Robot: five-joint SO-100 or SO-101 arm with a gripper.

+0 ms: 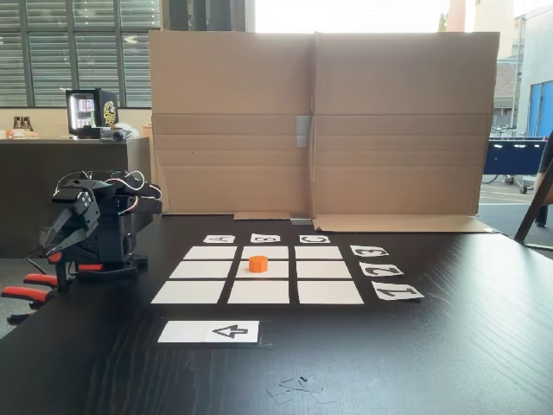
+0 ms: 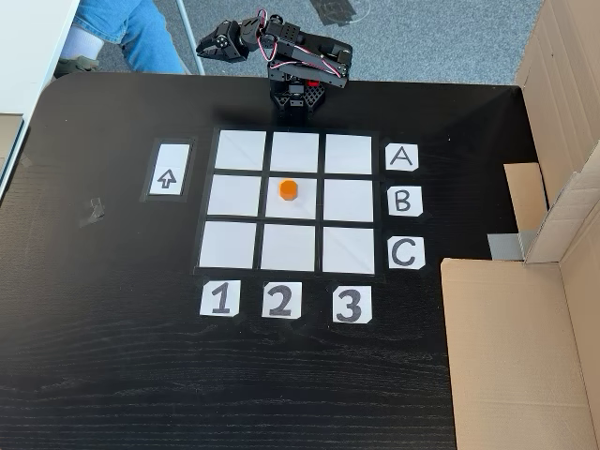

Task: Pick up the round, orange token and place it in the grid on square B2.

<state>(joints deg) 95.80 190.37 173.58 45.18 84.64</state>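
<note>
Nine white squares make up the grid (image 2: 241,150) I am looking at, laid flat on the dark table (image 2: 94,375), and the token (image 2: 288,189) sits on square B2 (image 2: 300,208), the centre one, a little above and left of that square's middle in the fixed view from above. In the low fixed view I see the token (image 1: 257,264) standing on its flat end, its short axis upright, so it points no particular way across the table; its sides look faintly faceted. The lettered cards (image 2: 403,201) lie at the right of the grid there and the numbered cards (image 2: 280,300) below it, with the arrow strip (image 2: 167,178) to the left, its arrow pointing toward the top of the frame. The arm is folded up at the top centre of that view, well apart from the token, its gripper (image 2: 208,42) reaching toward the upper left. In the low view the gripper (image 1: 54,245) hangs at the left edge, empty; its jaws seem nearly together, though I cannot tell for sure at this size. A cardboard screen (image 1: 320,121) stands behind the grid.
</note>
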